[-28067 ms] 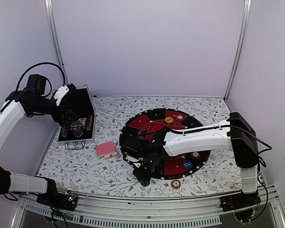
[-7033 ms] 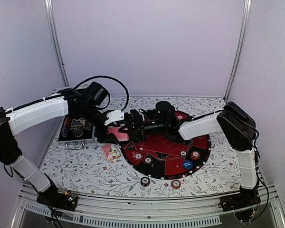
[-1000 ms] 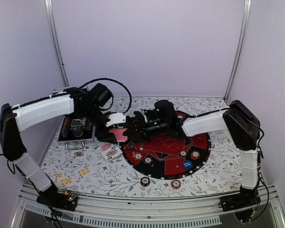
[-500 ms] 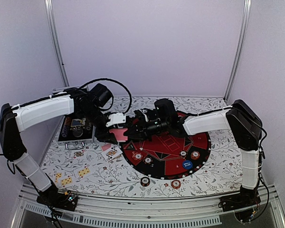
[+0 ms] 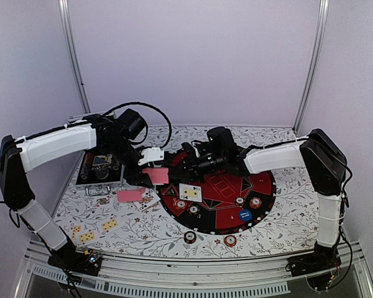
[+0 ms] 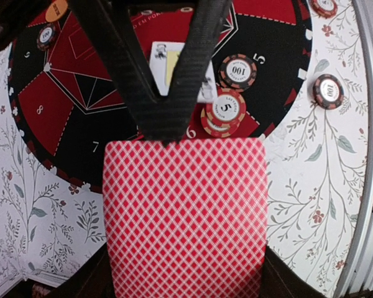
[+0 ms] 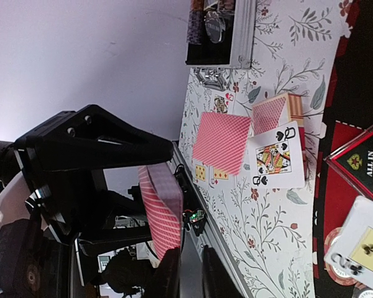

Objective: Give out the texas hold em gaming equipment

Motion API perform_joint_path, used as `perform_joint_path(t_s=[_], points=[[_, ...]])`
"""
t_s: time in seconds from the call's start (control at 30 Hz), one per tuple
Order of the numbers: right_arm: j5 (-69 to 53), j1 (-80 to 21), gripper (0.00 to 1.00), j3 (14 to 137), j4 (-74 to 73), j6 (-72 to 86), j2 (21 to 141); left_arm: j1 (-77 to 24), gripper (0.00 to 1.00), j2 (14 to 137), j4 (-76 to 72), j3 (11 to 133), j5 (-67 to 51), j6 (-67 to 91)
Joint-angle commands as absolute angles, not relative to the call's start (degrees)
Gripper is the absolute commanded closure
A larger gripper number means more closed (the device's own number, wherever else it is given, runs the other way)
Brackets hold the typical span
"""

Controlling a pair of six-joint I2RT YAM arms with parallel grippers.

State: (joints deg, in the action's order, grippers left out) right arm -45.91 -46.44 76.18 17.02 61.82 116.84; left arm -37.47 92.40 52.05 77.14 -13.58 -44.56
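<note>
left gripper point(image 5: 153, 167) clamped on pink-red-backed card deck point(image 6: 186, 217), over 9 o'clock rim of round black-and-red mat point(image 5: 261, 180), right gripper point(image 7: 191, 276) at deck's 3 o'clock, jaws narrowly apart, empty, bare floral tabletop point(image 5: 267, 139) at mat's 12 o'clock

The top camera looks down from high onto the whole round mat point(image 5: 224, 186). The left wrist camera sits close above the mat's left edge. The right wrist camera looks sideways past that edge. All share the mat's face-up card point(image 5: 189, 192).
</note>
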Motion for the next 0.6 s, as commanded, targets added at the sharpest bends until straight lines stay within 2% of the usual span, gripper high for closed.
perform_joint_path(t_s=[0.0, 0.17, 0.23, 0.37, 0.57], points=[[-45.05, -45.58, 0.82, 75.32, 14.52, 60.83, 115.06, -37.0, 0.49, 91.84, 52.65, 78.15, -14.37, -45.0], [-45.53, -45.88, 0.8, 75.73, 15.12, 61.03, 115.6, -37.0, 0.49, 91.93, 52.65, 78.24, -14.56, -44.87], [-45.8, -46.02, 0.68, 75.91, 15.67, 61.29, 115.75, -37.0, 0.49, 92.0, 52.65, 78.06, -14.5, -44.85], [-46.39, -46.54, 0.54, 76.46, 16.52, 61.69, 116.12, -37.0, 0.49, 92.1, 52.78, 78.02, -14.37, -44.88], [-45.05, -46.23, 0.48, 74.13, 16.3, 62.25, 115.14, -37.0, 0.49, 91.98, 52.98, 77.97, -14.38, -44.83]])
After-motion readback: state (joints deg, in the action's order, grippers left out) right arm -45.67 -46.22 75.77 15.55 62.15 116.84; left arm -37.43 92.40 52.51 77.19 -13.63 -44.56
